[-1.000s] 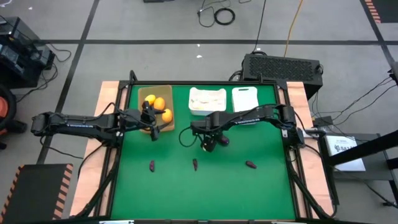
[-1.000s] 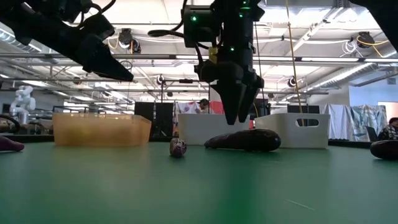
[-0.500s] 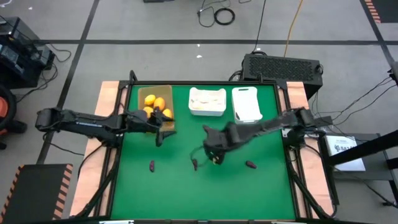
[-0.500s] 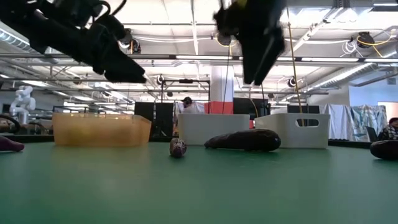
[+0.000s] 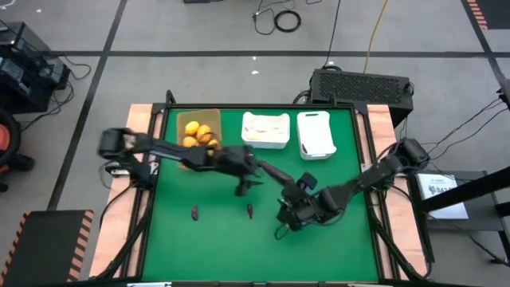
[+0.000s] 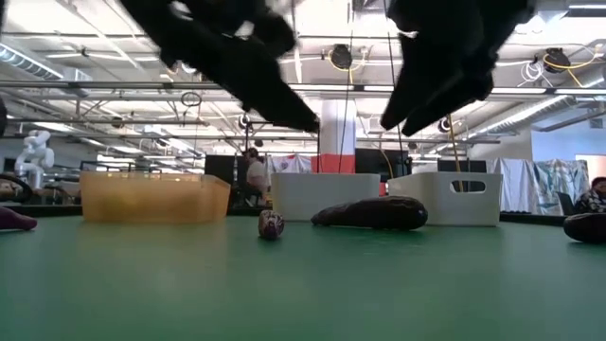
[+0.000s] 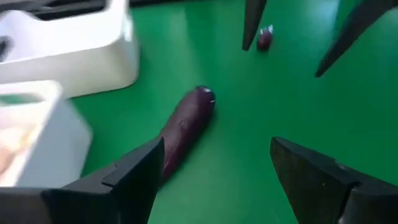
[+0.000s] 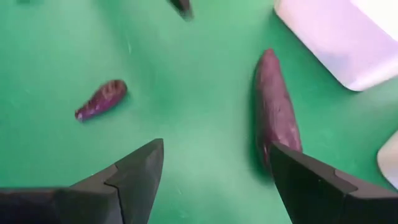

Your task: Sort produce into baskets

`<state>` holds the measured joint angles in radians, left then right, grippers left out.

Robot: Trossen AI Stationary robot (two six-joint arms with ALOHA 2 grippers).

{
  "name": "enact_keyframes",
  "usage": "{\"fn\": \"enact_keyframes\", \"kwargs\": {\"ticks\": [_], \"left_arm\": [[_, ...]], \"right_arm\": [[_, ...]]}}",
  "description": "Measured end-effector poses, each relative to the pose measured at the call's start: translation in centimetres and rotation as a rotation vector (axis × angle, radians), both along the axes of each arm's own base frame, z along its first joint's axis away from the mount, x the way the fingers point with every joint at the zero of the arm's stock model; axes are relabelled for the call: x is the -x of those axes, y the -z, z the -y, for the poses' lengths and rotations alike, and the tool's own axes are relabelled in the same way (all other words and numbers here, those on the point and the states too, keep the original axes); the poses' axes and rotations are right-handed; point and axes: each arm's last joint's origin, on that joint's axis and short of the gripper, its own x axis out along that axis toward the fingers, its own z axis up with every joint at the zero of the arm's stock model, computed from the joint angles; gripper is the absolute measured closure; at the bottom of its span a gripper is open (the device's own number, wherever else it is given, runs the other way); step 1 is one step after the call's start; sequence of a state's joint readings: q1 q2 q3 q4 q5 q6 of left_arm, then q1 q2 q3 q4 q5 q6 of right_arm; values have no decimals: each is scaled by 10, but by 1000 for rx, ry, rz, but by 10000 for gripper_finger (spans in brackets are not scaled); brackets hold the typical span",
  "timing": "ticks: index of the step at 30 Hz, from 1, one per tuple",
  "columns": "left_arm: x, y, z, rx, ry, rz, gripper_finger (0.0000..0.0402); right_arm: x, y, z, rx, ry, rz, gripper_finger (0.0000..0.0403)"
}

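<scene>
My left gripper (image 5: 242, 185) is open and empty above the middle of the green mat. My right gripper (image 5: 285, 222) is open and empty, nearer the front edge. A long dark purple eggplant (image 7: 186, 124) lies on the mat ahead of both grippers and also shows in the right wrist view (image 8: 277, 112) and the low view (image 6: 374, 213). Small purple pieces lie at the front (image 5: 195, 211) (image 5: 249, 210). The tan tray (image 5: 188, 156) holds orange fruits (image 5: 198, 131). One white bin (image 5: 265, 143) holds white bulbs. The other white bin (image 5: 315, 134) stands to its right.
All three containers stand in a row along the mat's far edge. A further purple piece shows at the right edge of the low view (image 6: 587, 227) and one at its left edge (image 6: 9, 220). People stand in the room behind the table.
My left gripper has swung from the tan tray toward the table's right, out over the mat's middle. My right gripper has risen from just above the long eggplant and gone toward the near edge. The eggplant has stayed lying on the mat.
</scene>
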<state>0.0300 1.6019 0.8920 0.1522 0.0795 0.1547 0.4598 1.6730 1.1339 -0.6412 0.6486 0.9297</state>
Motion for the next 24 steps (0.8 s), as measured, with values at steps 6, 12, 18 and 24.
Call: {"fn": "enact_keyframes", "kwargs": {"ticks": [6,12,18,24], "left_arm": [[-62,25,-4,-88,100,-113,100],[-99,40,-18,-140,123,-170,101],[-110,68,-35,-121,101,-249,101],[-108,73,-40,-113,93,-290,104]], "right_arm": [[21,12,-14,82,-55,-85,122],[29,12,-22,111,-59,-83,122],[32,12,-28,107,-68,-69,122],[33,12,-33,100,-75,-44,122]]}}
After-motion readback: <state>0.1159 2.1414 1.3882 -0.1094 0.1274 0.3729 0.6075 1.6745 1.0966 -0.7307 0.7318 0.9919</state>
